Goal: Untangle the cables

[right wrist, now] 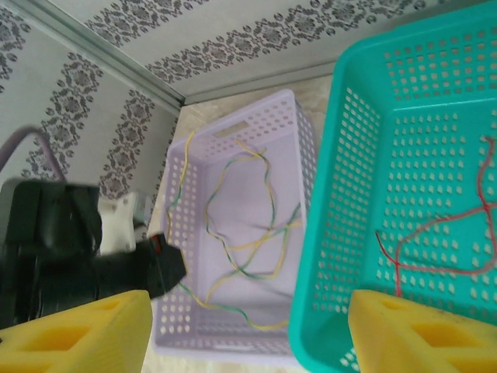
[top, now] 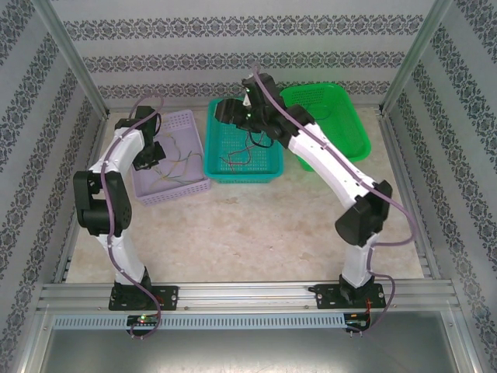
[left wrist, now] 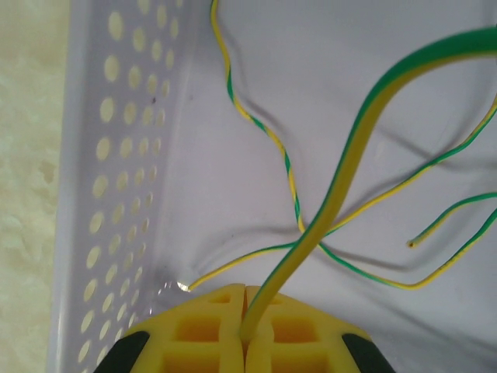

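Observation:
Thin green-and-yellow cables [left wrist: 264, 132] lie looped on the floor of the lavender basket [left wrist: 101, 155]. My left gripper [left wrist: 247, 326] is low inside this basket, its yellow jaws shut on one green-and-yellow cable [left wrist: 334, 194] that rises up and to the right. From above, the left gripper [top: 155, 155] sits at the lavender basket's [top: 190, 124] left side. My right gripper [right wrist: 248, 342] hangs open and holds nothing, above the teal basket [right wrist: 349, 155]. Red cables [right wrist: 435, 233] lie in the teal basket.
A bright green basket [top: 334, 116] stands at the back right, partly under the right arm. The teal basket [top: 268, 167] sits at centre back with thin cables [top: 241, 158] in it. Patterned walls and metal posts close in the table. Bare tabletop [top: 248, 233] spreads in front of the baskets.

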Motion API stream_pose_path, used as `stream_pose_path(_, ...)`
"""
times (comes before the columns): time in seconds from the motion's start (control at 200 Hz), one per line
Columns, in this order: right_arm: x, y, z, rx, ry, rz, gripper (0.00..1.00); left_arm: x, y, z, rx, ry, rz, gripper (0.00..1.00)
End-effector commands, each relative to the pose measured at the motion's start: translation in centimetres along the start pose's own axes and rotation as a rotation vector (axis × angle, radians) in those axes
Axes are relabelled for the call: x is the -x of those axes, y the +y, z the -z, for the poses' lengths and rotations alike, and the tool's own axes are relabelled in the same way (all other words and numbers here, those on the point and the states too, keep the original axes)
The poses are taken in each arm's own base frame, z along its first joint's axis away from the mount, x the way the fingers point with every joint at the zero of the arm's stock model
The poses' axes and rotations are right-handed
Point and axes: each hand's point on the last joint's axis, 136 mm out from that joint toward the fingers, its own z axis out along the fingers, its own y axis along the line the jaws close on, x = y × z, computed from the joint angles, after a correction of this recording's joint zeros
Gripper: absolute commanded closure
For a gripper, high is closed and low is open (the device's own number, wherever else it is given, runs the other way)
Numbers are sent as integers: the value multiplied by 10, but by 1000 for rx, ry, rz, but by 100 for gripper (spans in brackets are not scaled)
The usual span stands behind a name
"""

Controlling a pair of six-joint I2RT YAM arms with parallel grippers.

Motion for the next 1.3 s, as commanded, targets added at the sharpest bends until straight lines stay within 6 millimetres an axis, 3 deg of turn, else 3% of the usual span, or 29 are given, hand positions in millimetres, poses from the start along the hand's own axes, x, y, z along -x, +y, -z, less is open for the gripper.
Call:
stream_pose_path(0.0,-6,-12,24,-34,-36,48,32,4,6,-3,26,24,-44,91)
stream_pose_path(0.11,-14,-36,53,-86,-65,57,32,0,12,1,57,32,-47,58)
stream_pose_path(0.185,-18,-54,71,-109,-79,42,31,0,17,9,68,21,-45,44)
stream_pose_path(0.34,-21,-85,106,-156,-113,28,31,7,15,47,29,-53,-14,34)
stream_pose_path(0.46,-18,-107,138,-188,-180,44,31,10,10,90,-81,-127,51,31)
stream_pose_path(0.485,-17,-111,146,-200,-201,54,29,10,8,99,-113,-144,62,26)
stream_pose_path(0.5,-17,-115,151,-210,-214,57,26,10,7,106,-137,-158,68,8)
stream_pose_path(0.505,-16,-116,152,-215,-218,58,24,10,7,108,-145,-163,69,4)
stream_pose_path(0.515,-17,-118,155,-219,-226,63,9,9,6,112,-160,-171,72,1)
stream_pose_path(0.535,-17,-121,160,-225,-243,72,2,9,4,120,-194,-191,80,0)
stream_pose_path(0.644,-24,-152,190,-325,-307,111,2,-1,2,158,-348,-302,126,0)
stream_pose_path(0.744,-34,-189,223,-515,-376,121,2,-19,24,181,-354,-404,182,0)
stream_pose_path(0.844,-48,-214,239,-625,-424,163,2,-38,57,202,-373,-606,296,0)
stream_pose_path(0.884,-52,-228,243,-687,-452,161,2,-46,74,204,-340,-662,365,0)
stream_pose_path(0.929,-54,-235,240,-699,-478,211,2,-57,93,191,-243,-691,424,0)
stream_pose_path(1.014,-64,-247,228,-691,-501,332,2,-72,116,171,-69,-694,387,0)
stream_pose_path(1.094,-74,-260,213,-705,-530,453,2,-79,106,142,-27,-673,178,0)
stream_pose_path(1.194,-93,-297,193,-768,-487,486,2,-97,112,99,84,-641,-7,0)
stream_pose_path(1.294,-108,-327,170,-754,-418,446,2,-109,99,72,-10,-725,-73,0)
